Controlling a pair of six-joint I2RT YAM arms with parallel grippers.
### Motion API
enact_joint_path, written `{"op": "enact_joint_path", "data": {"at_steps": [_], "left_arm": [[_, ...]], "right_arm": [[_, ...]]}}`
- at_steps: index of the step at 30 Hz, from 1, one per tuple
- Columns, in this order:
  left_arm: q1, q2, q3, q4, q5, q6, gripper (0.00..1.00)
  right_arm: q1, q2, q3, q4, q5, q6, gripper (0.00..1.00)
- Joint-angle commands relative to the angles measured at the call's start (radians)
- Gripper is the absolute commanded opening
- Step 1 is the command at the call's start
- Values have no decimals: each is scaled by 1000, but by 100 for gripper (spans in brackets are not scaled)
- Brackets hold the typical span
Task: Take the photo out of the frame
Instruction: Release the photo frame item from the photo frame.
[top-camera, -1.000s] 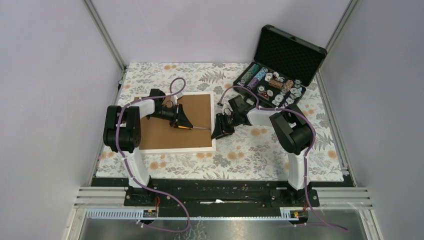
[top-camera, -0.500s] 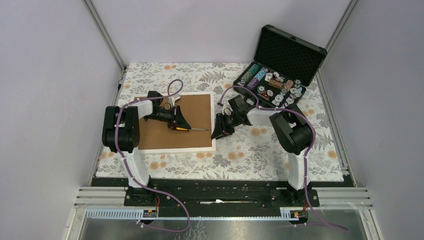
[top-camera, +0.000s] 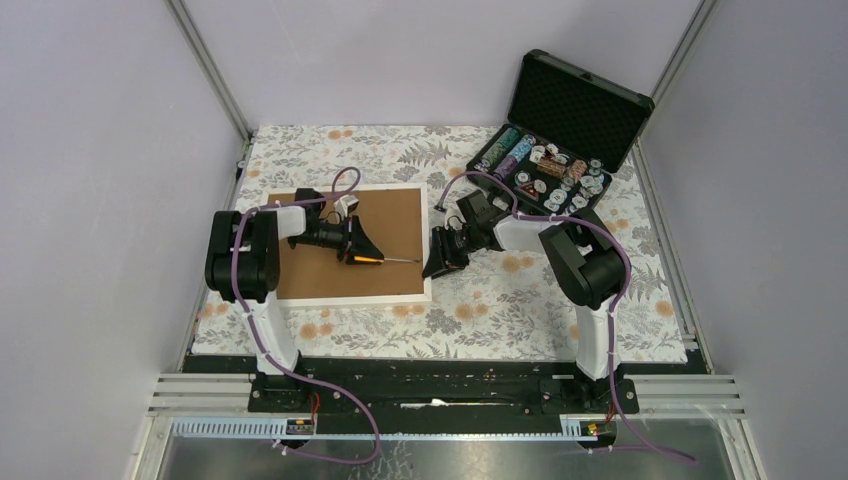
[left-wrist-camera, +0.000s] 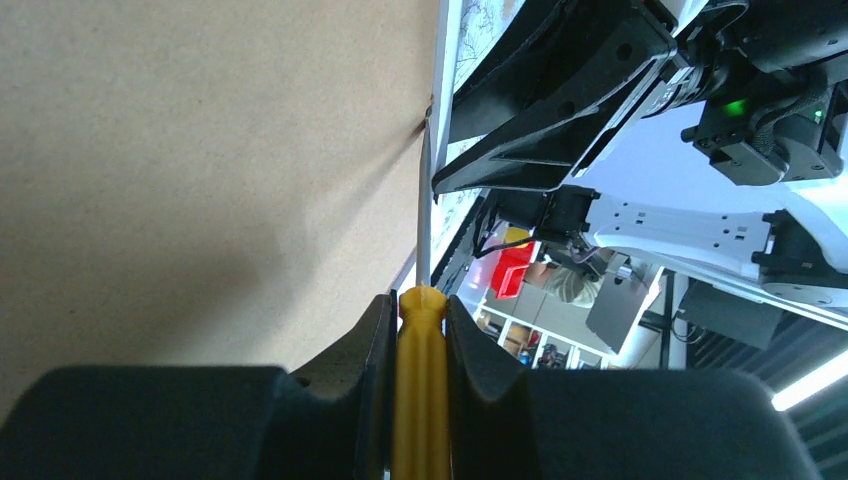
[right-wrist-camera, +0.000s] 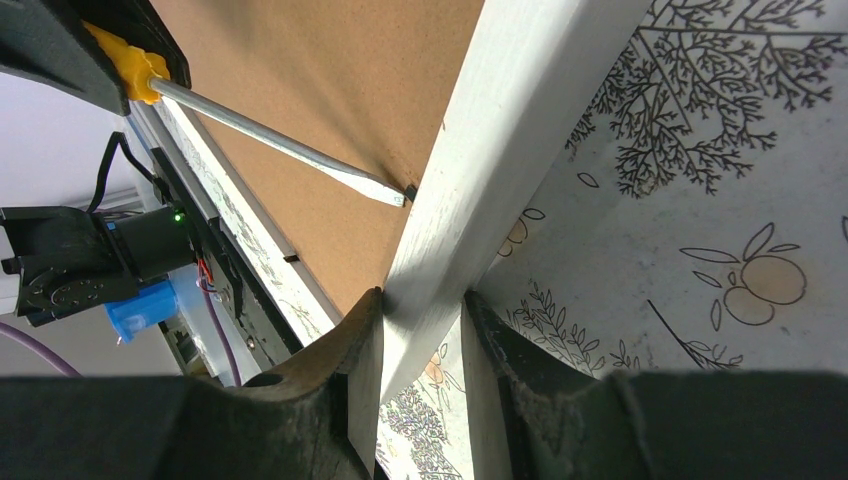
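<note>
My left jaws, clamped on the screwdriver (left-wrist-camera: 421, 420), eased back slightly, tip still at the frame (right-wrist-camera: 470, 200)'s right inner edge beside my right jaws pinching that rail; backing board (top-camera: 390, 215) still seated, photo hidden beneath, nothing freed yet.

A: Setting?
B: Robotics lab, enclosed test cell. Plain pale walls (top-camera: 100, 150) on aluminium posts (top-camera: 210, 70); two robot arms (top-camera: 590, 270) bolted to a rail (top-camera: 690, 392) at the table's (top-camera: 500, 310) near edge.
A: Beyond the cell?
B: Left wrist view: storage shelves (left-wrist-camera: 520, 335), ceiling strip light (left-wrist-camera: 815, 380).
</note>
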Motion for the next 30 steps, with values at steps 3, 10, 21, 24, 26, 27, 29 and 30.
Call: {"op": "enact_joint_path", "data": {"at_steps": [3, 10, 21, 24, 26, 27, 29, 30], "left_arm": [[0, 21, -23, 78, -112, -60, 0], [19, -8, -14, 43, -161, -23, 0], [-30, 38, -5, 111, -154, -68, 0], [-42, 59, -10, 150, -142, -87, 0], [-54, 70, -15, 178, -135, -99, 0], [-60, 76, -18, 187, -132, -107, 0], [-72, 80, -28, 234, -132, -128, 0], [-79, 85, -30, 250, -129, -139, 0]], "right_arm": [[34, 110, -56, -54, 216, -138, 0], [34, 105, -60, -54, 218, -140, 0], [39, 118, -51, -49, 212, -142, 0], [41, 125, -51, -49, 210, -147, 0], [45, 128, -48, -48, 210, -150, 0], [48, 129, -47, -50, 212, -152, 0], [53, 130, -45, -51, 217, -159, 0], [56, 129, -43, -54, 225, -163, 0]]}}
